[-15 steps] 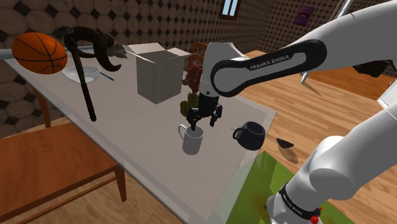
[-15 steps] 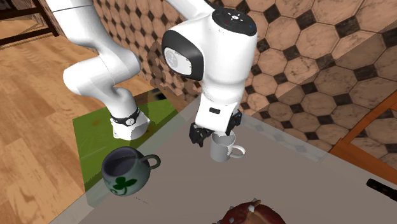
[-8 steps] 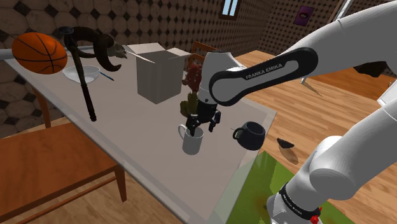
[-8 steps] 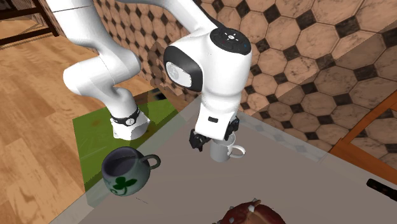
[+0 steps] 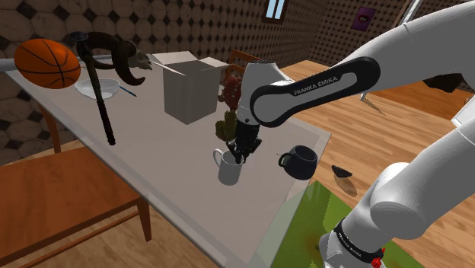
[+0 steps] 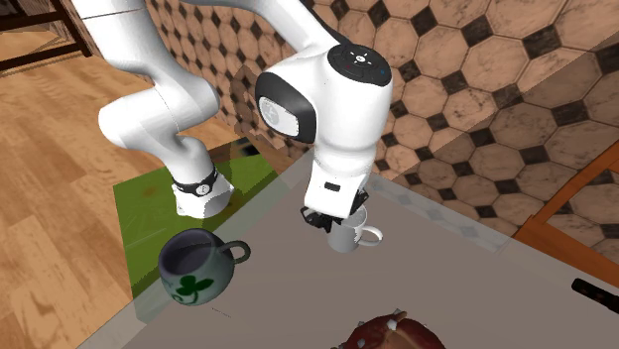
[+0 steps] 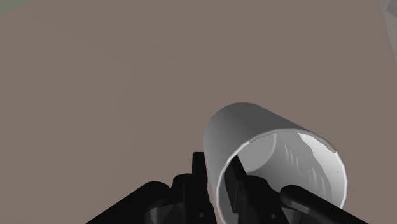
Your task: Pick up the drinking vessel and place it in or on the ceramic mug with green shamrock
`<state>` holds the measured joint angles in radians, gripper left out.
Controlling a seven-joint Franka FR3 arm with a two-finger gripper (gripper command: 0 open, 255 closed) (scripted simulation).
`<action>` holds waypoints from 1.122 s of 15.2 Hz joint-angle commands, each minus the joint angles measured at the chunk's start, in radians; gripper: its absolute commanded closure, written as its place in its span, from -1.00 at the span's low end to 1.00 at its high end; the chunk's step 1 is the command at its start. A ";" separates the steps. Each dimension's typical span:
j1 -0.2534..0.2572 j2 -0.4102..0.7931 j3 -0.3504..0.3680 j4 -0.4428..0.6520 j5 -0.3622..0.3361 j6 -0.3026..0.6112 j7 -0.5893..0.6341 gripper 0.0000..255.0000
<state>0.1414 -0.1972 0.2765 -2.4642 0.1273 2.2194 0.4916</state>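
- In the wrist view, the lower part of the white cylindrical mug [image 7: 254,130] is cut off by the frame edge. Its handle is hidden there.
- In the second exterior view, the arm's white wrist [image 6: 337,89] covers the mug's top [image 6: 344,239]. The loop handle shows, pointing to that view's right.
- A brown rounded thing [image 6: 392,332] is cut by that view's bottom edge, and I cannot tell what it is.
- The black pincer [image 7: 217,181] is narrow and clamped on the mug's wall at the rim. One finger [image 7: 198,167] is outside and the other inside.
- The arm [image 5: 320,76] reaches across from the shoulder view's right, with the pincer [image 5: 242,154] pointing down onto the mug [image 5: 228,173].
- The mug stands upright on the grey desk [image 5: 152,152].
- The dark round mug with a green shamrock [image 6: 193,270] stands apart from it near the desk's edge.
- Further back on the desk are an orange basketball [image 5: 47,63] and a pale open box [image 5: 189,87].
- A wooden chair [image 5: 68,190] stands beside the desk.
- The room has a wooden floor [image 6: 50,248], a green mat [image 6: 149,198] and a brown octagon-patterned wall [image 6: 476,79].
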 commanded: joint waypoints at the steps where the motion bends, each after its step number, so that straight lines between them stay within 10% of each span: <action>1: 0.000 0.000 0.000 0.000 0.000 0.000 0.000 1.00; 17: 0.000 -0.074 -0.012 0.074 0.006 -0.147 -0.004 1.00</action>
<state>0.1431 -0.2639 0.2677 -2.3986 0.1339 2.0886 0.4904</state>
